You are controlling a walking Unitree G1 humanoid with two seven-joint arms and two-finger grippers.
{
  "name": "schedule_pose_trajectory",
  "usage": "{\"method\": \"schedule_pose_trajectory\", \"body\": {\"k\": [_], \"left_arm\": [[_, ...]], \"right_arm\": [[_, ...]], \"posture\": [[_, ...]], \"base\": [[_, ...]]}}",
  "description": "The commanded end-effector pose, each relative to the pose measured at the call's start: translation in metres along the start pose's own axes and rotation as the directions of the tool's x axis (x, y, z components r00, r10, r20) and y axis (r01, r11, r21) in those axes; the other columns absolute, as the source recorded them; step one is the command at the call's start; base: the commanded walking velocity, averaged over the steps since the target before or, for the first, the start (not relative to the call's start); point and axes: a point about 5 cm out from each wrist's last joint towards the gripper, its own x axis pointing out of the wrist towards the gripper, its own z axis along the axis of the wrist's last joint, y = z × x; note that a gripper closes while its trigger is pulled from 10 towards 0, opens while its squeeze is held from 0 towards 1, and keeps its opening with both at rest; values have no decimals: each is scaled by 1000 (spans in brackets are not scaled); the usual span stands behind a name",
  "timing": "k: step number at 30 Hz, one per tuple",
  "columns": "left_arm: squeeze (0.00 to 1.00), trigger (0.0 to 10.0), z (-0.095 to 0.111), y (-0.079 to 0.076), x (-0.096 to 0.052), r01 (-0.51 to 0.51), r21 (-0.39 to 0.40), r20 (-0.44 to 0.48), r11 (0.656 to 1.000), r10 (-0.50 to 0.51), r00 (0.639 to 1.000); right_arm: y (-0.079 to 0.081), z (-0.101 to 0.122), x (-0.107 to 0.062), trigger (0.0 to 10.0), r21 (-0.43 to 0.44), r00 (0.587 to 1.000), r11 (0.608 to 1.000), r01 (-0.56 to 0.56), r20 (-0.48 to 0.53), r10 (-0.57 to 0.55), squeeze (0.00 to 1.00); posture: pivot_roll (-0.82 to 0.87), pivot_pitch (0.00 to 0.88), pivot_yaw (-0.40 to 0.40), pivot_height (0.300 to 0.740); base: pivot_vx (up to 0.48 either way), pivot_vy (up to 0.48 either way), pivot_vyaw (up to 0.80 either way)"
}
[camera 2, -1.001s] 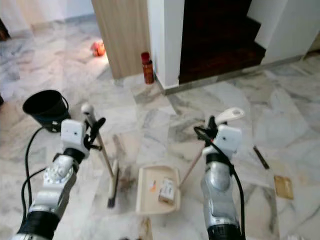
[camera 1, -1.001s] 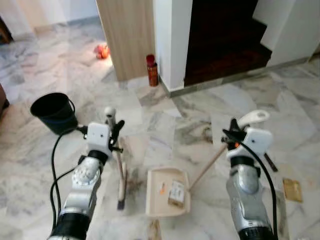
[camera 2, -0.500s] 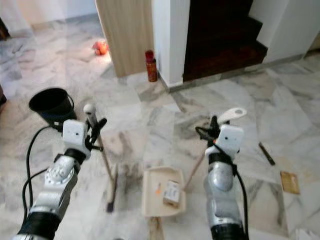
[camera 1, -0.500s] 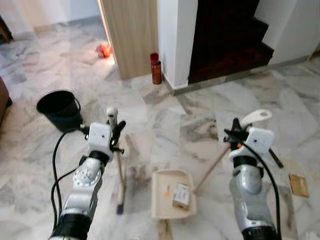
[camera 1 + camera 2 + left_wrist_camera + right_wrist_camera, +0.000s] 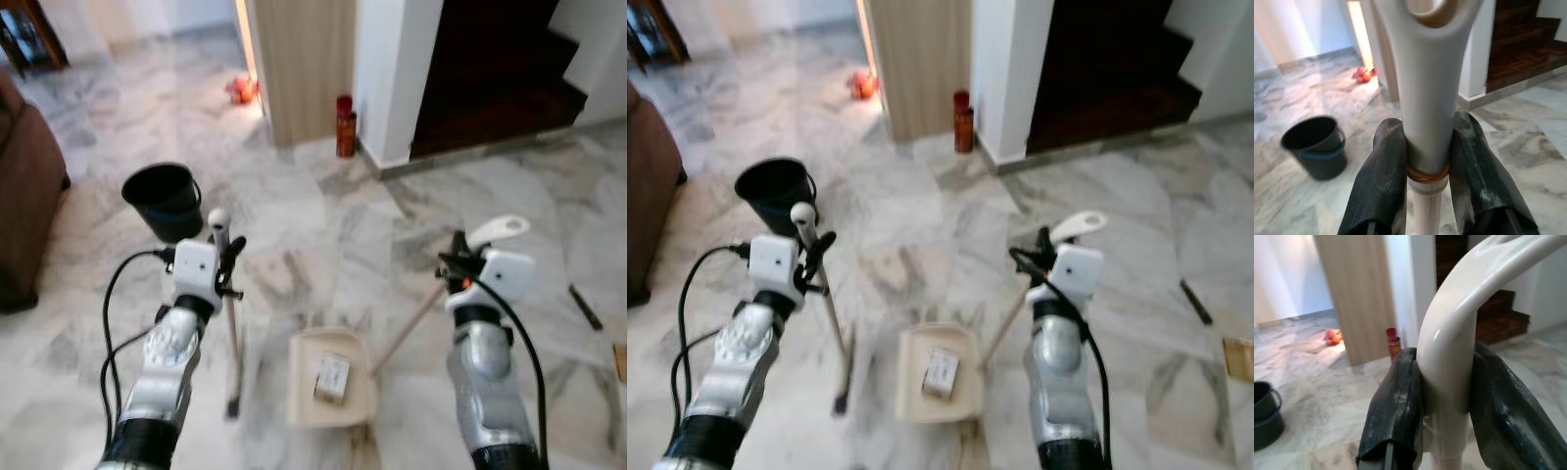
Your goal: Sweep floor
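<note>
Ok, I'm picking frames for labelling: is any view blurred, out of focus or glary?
Both eye views: mildly soft, the dustpan and broom smeared, bright glare on the floor by the wooden panel. Left wrist view: fingers and broom handle reasonably sharp, bucket a little soft. Right wrist view: dustpan handle clear, background softer.

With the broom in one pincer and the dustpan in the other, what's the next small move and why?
Probably carry the cream plastic dustpan toward the black bucket ahead-left: a small box already lies in it, and the right pincer grips its handle, the left pincer the broom.
</note>
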Motion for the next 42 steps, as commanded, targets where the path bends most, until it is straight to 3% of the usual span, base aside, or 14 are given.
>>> {"method": "schedule_pose_trajectory", "body": {"k": [1,23,29,42], "left_arm": [[0,10000,11,0,4,3,26,47,1000,-4,999],[0,10000,10,-2,3,6,27,42,1000,-7,999],[0,10000,11,-3,3,9,29,48,1000,-10,999],[0,10000,9,-4,3,14,30,33,999,-14,999]], "right_arm": [[6,11,3,10000,35,999,999,-14,48,12,0],[10,10,3,10000,30,998,999,-44,49,43,0],[12,11,3,10000,32,998,998,-49,50,47,0],[8,9,2,10000,49,999,998,-36,36,34,0]], "posture": [[-40,102,44,740],[-33,74,35,740],[-32,76,34,740],[-34,90,36,740]], "base": [[0,292,0],[0,287,0],[0,0,520],[0,0,0]]}}
